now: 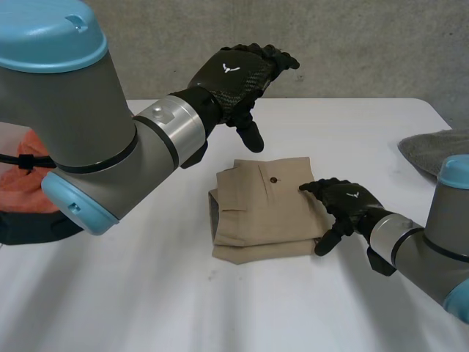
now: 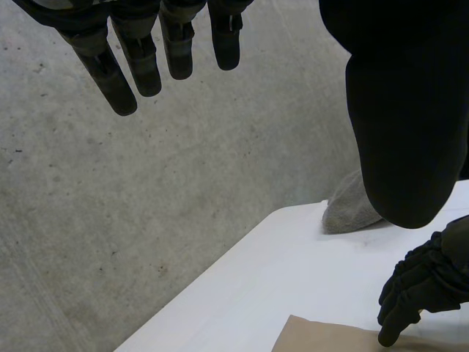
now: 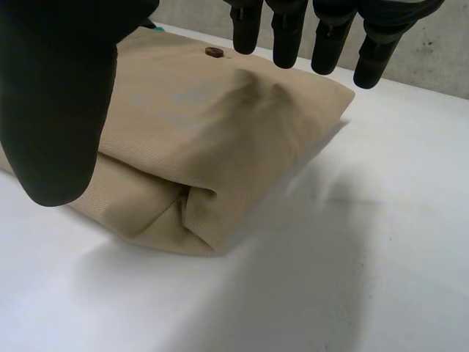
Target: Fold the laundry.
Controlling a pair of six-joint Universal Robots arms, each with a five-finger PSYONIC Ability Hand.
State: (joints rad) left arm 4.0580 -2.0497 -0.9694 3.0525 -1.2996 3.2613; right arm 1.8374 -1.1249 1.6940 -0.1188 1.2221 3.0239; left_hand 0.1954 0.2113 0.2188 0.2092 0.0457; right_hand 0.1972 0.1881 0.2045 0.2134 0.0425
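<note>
Folded tan trousers (image 1: 265, 213) lie in a compact stack in the middle of the white table (image 1: 220, 308), a dark button (image 1: 273, 179) on top. My right hand (image 1: 343, 205) rests open at the stack's right edge, fingers straight over the cloth (image 3: 220, 132) and the thumb (image 3: 55, 110) beside it. My left hand (image 1: 238, 73) hovers open above the table behind the stack, touching nothing; its straight fingers (image 2: 139, 62) and thumb (image 2: 403, 132) are spread. In the left wrist view my right hand (image 2: 425, 282) touches the tan cloth (image 2: 330, 337).
A grey cloth (image 1: 432, 150) lies at the table's right edge, also seen past my left thumb (image 2: 350, 209). An orange garment in a dark basket (image 1: 29, 194) stands at the left, behind my left arm. A concrete wall runs behind the table.
</note>
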